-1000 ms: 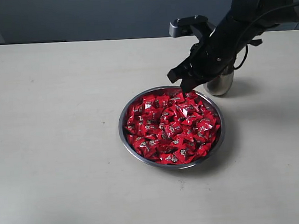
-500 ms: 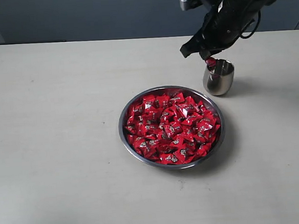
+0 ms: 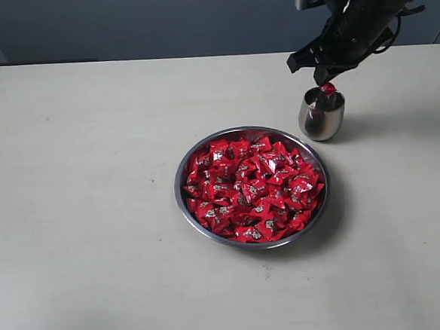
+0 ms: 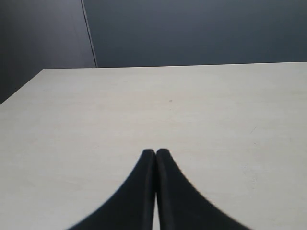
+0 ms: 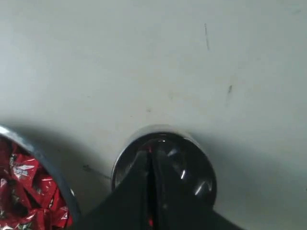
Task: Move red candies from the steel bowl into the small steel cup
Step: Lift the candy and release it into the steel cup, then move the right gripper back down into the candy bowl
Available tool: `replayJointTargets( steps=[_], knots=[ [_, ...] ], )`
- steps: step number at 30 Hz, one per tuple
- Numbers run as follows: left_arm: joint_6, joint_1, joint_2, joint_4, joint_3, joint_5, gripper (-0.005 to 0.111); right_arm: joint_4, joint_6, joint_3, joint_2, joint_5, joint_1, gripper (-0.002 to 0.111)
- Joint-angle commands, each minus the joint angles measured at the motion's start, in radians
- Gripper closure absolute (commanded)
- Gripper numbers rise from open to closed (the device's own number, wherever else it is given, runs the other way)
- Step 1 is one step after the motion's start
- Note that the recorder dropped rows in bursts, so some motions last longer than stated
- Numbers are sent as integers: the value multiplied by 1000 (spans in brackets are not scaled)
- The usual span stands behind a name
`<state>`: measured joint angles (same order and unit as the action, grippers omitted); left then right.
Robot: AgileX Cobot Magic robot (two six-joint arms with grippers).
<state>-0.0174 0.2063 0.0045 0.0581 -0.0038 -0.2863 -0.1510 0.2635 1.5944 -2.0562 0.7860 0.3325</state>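
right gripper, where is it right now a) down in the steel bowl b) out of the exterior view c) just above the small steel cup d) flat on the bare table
C: the right gripper sits just over the mouth of the small steel cup, a red candy pinched at its tips.

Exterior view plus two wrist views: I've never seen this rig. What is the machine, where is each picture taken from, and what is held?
A robot with two arms, each ending in a pincer. The exterior view comes from a camera off the arms; each wrist view looks along one arm's pincer. On the table stand a steel bowl of red candies and a small steel cup. The right pincer hangs over the cup, shut on one red candy. The left pincer is shut, empty, above the table.
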Motion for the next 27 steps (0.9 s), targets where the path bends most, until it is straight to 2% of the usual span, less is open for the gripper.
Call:
replayJointTargets(
  steps=[1, 9, 11, 15, 17, 23, 27],
  knots=[
    [-3, -10, -4, 6, 4, 2, 106, -10, 24, 8, -28, -2, -1, 109],
    [-3, -10, -4, 6, 4, 2, 106, 8, 24, 8, -29, -8, -1, 109],
    [-3, -10, -4, 6, 4, 2, 106, 8, 24, 8, -29, -8, -1, 102],
    [-3, -10, -4, 6, 4, 2, 106, 8, 24, 8, -29, -7, -1, 80],
    [-3, -10, -4, 6, 4, 2, 106, 8, 24, 8, -29, -7, -1, 74],
    [-3, -10, -4, 6, 4, 2, 106, -28, 24, 8, -5, 35, -1, 76],
    [-3, -10, -4, 6, 4, 2, 106, -104, 52, 8, 45, 54, -1, 88]
  ],
)
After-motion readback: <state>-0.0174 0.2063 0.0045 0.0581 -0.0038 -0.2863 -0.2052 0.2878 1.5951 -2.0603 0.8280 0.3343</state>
